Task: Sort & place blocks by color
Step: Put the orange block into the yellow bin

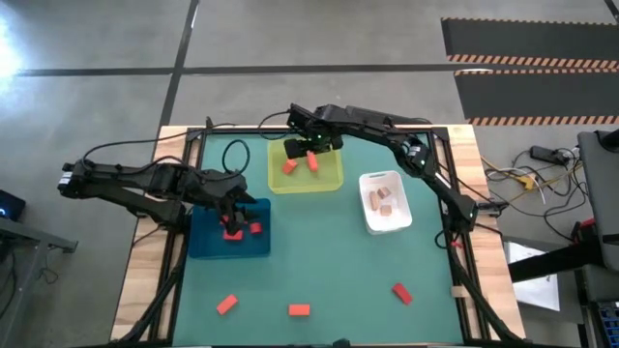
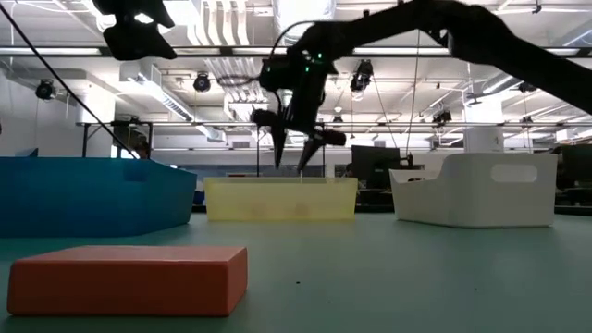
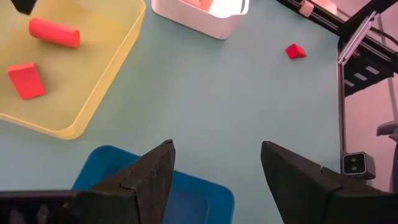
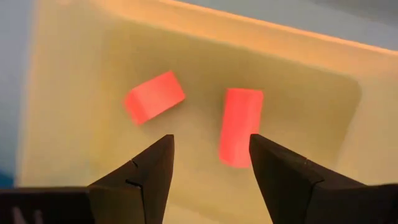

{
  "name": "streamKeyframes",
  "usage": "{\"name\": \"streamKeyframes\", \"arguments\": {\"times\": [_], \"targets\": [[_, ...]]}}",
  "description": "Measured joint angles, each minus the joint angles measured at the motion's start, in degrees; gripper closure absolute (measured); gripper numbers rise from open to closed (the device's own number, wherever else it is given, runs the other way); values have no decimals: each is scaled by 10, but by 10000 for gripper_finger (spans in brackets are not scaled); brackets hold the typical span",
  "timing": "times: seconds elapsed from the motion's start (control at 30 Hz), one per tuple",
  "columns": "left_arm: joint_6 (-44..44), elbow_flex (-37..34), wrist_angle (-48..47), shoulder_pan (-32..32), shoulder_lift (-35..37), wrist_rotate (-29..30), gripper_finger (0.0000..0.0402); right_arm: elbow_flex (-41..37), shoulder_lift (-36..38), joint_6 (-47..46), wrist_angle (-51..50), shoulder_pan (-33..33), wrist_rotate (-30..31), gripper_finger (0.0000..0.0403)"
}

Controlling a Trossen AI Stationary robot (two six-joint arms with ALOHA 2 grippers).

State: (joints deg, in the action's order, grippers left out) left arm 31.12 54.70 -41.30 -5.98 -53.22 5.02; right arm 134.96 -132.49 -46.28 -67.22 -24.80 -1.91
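My right gripper (image 1: 311, 147) (image 2: 298, 155) hangs open and empty above the far part of the yellow-green tray (image 1: 331, 182). Two orange blocks (image 4: 154, 97) (image 4: 240, 126) lie flat on that tray's floor, below the open fingers (image 4: 211, 142). My left gripper (image 1: 235, 209) (image 3: 214, 152) is open and empty above the blue tray (image 1: 205, 242), which holds red blocks (image 1: 232, 233) (image 1: 255, 228). The white tray (image 1: 368, 220) holds pale tan-pink blocks (image 1: 381, 201). Three red-orange blocks (image 1: 226, 304) (image 1: 299, 310) (image 1: 401, 293) lie loose on the near part of the mat.
The three trays stand in a row across the middle of the green mat (image 1: 329, 261): blue on the left, yellow-green in the middle, white on the right. A loose block (image 2: 129, 277) lies close to the low camera. Dark frame rails (image 1: 464, 280) run along the table's sides.
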Motion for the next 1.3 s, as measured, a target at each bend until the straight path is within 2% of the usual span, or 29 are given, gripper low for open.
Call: {"name": "streamKeyframes", "arguments": {"times": [0.23,0.47,0.63,0.83,1.07,1.3], "targets": [[-5,-8,-3,0,-7,-2,178,0,51,4,-16,59,-7,202],[6,-13,-45,0,-6,-38,178,0,110,8,-144,142,12,202],[72,-14,-58,-1,-11,-63,178,0,150,18,-214,195,62,202],[192,-9,-57,-18,-34,-110,178,-1,193,28,-227,239,111,202],[293,15,-56,-103,-97,-179,178,-1,248,54,-228,275,168,202],[393,41,-57,-210,-175,-213,178,-1,284,72,-228,312,217,202]]}}
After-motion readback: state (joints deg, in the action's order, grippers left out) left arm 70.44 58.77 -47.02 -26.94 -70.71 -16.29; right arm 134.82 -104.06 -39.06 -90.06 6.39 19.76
